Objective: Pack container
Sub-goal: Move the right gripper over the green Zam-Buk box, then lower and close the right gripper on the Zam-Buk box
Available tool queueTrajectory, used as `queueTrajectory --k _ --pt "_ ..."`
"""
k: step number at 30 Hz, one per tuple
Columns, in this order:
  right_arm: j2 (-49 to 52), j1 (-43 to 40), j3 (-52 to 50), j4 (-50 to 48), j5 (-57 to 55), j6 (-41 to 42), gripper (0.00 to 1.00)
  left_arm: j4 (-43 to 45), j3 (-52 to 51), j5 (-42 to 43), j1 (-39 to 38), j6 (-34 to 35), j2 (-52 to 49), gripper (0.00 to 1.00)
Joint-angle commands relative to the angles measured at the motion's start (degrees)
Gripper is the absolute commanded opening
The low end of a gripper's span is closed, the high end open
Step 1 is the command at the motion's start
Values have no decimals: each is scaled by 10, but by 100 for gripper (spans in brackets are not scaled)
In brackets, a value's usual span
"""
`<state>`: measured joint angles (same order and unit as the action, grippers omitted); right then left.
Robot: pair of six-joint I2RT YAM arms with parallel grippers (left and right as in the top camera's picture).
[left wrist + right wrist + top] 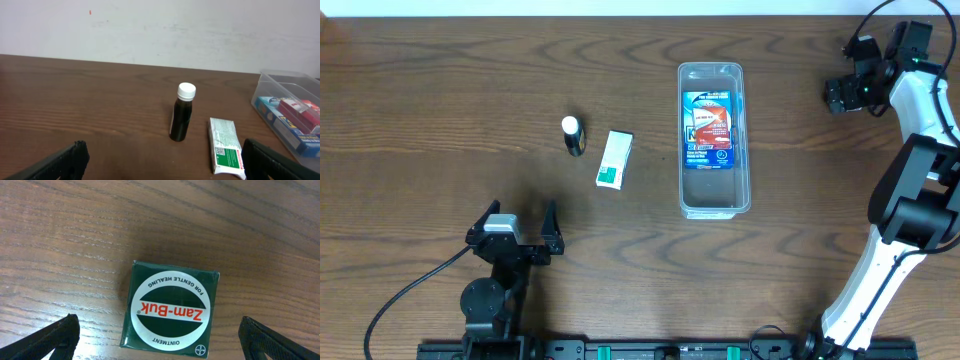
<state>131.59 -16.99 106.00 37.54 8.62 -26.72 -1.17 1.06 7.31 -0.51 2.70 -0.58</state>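
The clear container stands right of centre, long side running away from me, with a blue and red packet lying in it. A small dark bottle with a white cap stands upright to its left, beside a white and green box. My left gripper hovers open near the front edge, facing the bottle and box with nothing between its fingers. My right gripper is at the far right, open over a green Zam-Buk box on the table, its fingers wide on either side.
The container's corner and the packet show at the right edge of the left wrist view. A pale wall runs behind the table's far edge. The right arm's white links rise along the right side.
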Motion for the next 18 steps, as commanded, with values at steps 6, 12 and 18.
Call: queueTrajectory --k 6,12,18 --pt "17 -3 -3 -16 11 14 99 -21 -8 8 2 -8 3 98" --pt "32 -5 -3 -19 11 19 99 -21 -8 8 2 -8 3 98" --pt "35 -7 -3 -29 11 32 99 -21 -8 8 2 -8 3 98"
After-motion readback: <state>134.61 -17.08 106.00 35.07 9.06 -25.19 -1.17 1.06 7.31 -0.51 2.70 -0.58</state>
